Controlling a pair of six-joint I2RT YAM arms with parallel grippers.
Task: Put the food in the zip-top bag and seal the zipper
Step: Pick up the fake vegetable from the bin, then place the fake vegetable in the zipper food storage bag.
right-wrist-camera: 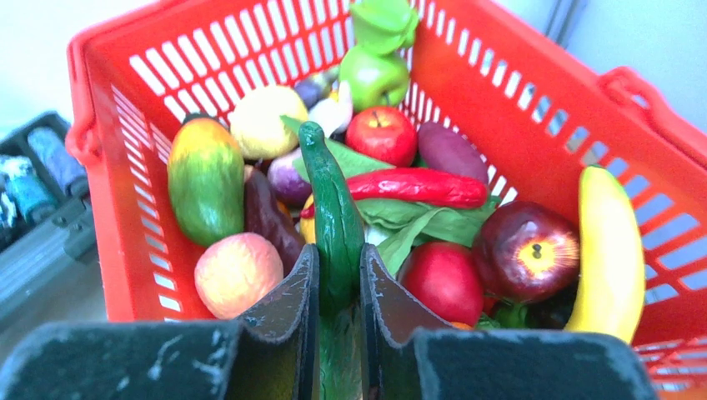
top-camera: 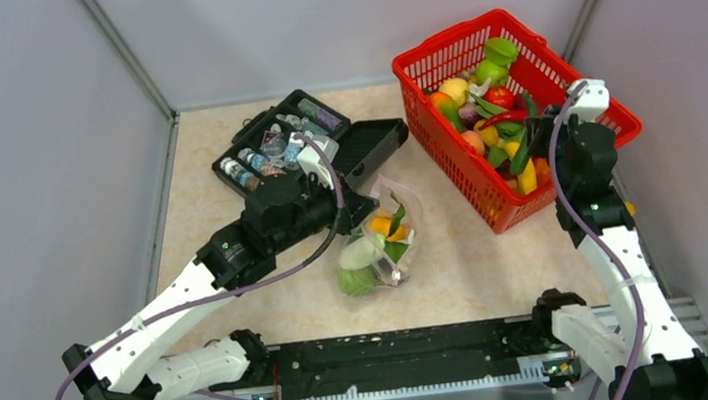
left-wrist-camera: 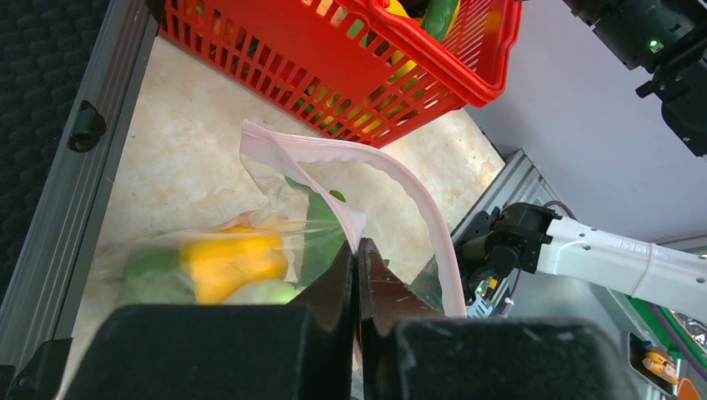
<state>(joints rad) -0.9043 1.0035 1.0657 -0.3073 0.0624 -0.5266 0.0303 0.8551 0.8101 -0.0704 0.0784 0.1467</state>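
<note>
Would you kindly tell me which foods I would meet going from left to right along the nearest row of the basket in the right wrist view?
peach → cucumber → plain red round fruit → dark red apple → banana

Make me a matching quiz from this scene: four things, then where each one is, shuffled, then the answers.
1 cucumber
2 zip-top bag
3 banana
4 black case

A open, bottles inside
B gripped by the right hand
C pinched by the left hand
D lying in the red basket

Pairs: 1-B, 2-C, 3-D, 4-A
</note>
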